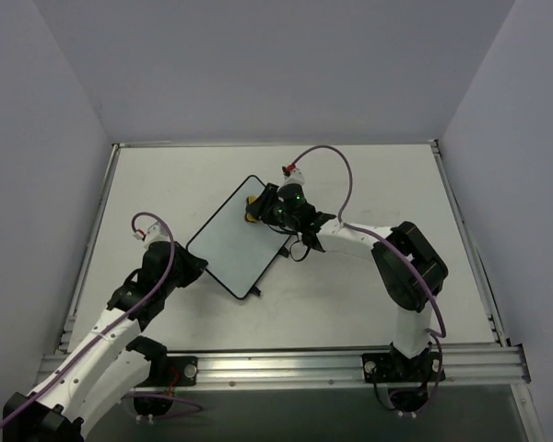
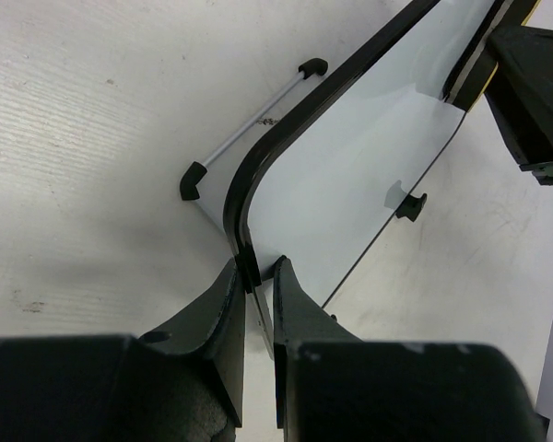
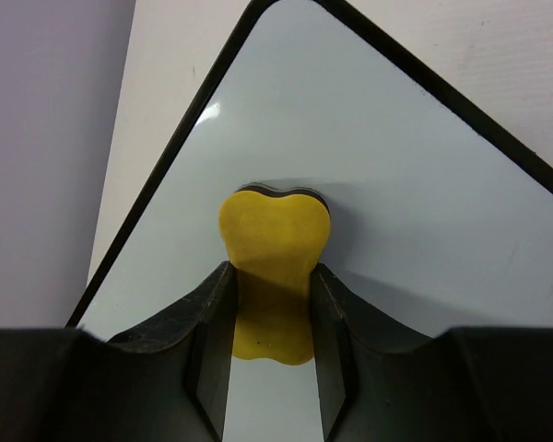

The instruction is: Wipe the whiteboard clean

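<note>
The whiteboard (image 1: 238, 241) sits slantwise in the middle of the table (image 1: 378, 180), its near-left edge pinched at the frame by the left gripper (image 2: 258, 274). The right gripper (image 3: 272, 273) squeezes a yellow sponge (image 3: 274, 235) against the board's face near the far corner, and its wrist hides the right corner from above. A thin white bar (image 2: 251, 122) with black caps shows just beside the frame.

The white table (image 1: 378, 175) fills the middle of the frame. The whiteboard (image 1: 235, 241) sits on it left of centre, turned at a slant
</note>
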Action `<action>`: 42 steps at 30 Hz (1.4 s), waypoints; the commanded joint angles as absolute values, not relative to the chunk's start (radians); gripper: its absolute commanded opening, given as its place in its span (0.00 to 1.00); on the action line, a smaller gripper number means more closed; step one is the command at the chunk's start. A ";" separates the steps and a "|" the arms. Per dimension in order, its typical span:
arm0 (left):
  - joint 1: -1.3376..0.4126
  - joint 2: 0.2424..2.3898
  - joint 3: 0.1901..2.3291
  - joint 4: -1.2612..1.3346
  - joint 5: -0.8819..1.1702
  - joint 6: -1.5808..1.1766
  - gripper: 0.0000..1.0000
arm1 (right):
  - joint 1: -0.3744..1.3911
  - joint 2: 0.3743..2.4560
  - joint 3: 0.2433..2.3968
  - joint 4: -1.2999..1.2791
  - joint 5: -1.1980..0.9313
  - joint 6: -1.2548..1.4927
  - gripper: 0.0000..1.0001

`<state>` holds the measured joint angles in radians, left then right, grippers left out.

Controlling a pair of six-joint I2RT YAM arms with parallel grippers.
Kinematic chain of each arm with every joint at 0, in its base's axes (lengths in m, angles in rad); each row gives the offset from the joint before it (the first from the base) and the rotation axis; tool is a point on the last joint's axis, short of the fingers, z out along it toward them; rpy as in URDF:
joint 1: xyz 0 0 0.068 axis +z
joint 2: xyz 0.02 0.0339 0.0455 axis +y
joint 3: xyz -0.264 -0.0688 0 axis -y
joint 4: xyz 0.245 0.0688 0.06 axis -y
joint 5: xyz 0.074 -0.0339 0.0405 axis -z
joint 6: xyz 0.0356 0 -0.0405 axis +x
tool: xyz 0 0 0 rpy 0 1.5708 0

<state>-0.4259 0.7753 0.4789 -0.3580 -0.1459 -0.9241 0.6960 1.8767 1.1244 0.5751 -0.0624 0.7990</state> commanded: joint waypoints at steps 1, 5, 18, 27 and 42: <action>-0.446 0.850 0.422 -0.534 -0.172 -0.880 0.02 | 0.698 1.925 1.124 0.495 -0.092 0.799 0.00; -0.445 0.848 0.422 -0.534 -0.173 -0.880 0.02 | 0.667 1.914 1.045 0.538 -0.103 0.821 0.00; -0.448 0.842 0.422 -0.537 -0.175 -0.880 0.02 | 0.577 1.859 0.690 0.745 -0.149 0.879 0.00; -0.451 0.841 0.422 -0.538 -0.173 -0.881 0.02 | 0.601 1.859 0.866 0.640 -0.163 0.839 0.00; -0.457 0.851 0.426 -0.540 -0.181 -0.882 0.02 | 0.660 1.965 1.144 0.492 -0.170 0.828 0.00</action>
<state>-0.4400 0.7811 0.4805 -0.3565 -0.1570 -0.9340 0.6655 1.9121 1.1778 0.5705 -0.1459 0.8268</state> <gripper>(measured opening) 0.182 0.301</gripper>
